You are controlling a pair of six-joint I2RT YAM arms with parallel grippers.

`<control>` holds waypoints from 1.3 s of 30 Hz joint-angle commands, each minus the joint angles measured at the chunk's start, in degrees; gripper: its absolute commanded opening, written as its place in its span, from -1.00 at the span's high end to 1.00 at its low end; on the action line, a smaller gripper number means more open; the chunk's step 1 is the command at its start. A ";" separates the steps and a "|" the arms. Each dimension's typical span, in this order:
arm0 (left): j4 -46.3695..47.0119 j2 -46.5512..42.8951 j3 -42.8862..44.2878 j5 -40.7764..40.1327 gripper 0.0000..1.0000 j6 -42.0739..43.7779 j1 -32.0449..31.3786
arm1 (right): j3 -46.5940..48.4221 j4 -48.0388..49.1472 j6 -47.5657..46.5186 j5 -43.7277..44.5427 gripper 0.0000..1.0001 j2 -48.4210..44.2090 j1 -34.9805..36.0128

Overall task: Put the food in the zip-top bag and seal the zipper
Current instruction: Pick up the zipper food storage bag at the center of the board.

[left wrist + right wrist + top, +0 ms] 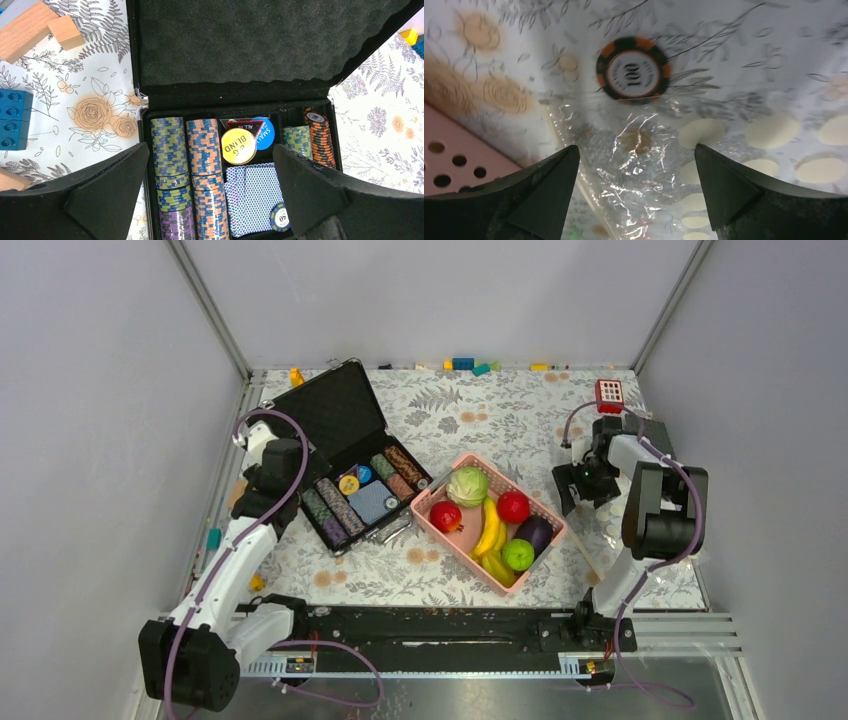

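Right wrist showed my right pincer gaping over the zip-top bag; left pincer wide too.

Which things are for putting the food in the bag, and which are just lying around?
For the job: cabbage, red apple, pomegranate, bananas, eggplant, lime, all in the pink basket; clear bag beside it.
Just lying about: poker chip case, loose chip, wooden blocks, blue brick.

Orange-black chip reads 100; yellow button BLIND; blue button SMALL; dark marker ALL IN
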 commanded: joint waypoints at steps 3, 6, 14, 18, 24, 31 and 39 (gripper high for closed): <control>3.45 -0.21 -0.56 -0.34 -0.97 0.85 0.25 | 4.89 -11.06 -11.00 2.34 -0.85 3.19 0.54; 2.49 -0.06 -0.09 -1.76 -0.97 0.77 0.22 | 5.40 -10.08 -12.13 7.54 -0.99 3.64 0.54; 2.47 -1.67 -0.70 -2.58 -0.97 0.59 0.22 | -1.58 13.19 -15.96 23.30 -0.99 2.45 0.54; 2.21 -2.53 -0.94 -3.34 -0.97 0.54 0.22 | -1.41 22.31 -17.54 29.60 -0.99 9.61 0.41; 1.89 -3.27 -0.73 -4.59 -0.97 0.25 0.22 | 0.55 34.93 -15.95 31.59 -0.99 10.99 0.10; 1.41 -1.80 0.26 -5.51 -0.97 0.40 0.22 | -0.64 31.14 -12.01 16.80 -0.99 -1.09 0.18; 2.52 -1.26 -0.31 -4.48 -0.97 0.37 0.22 | 1.08 17.13 -10.28 -1.25 -0.99 -7.03 0.34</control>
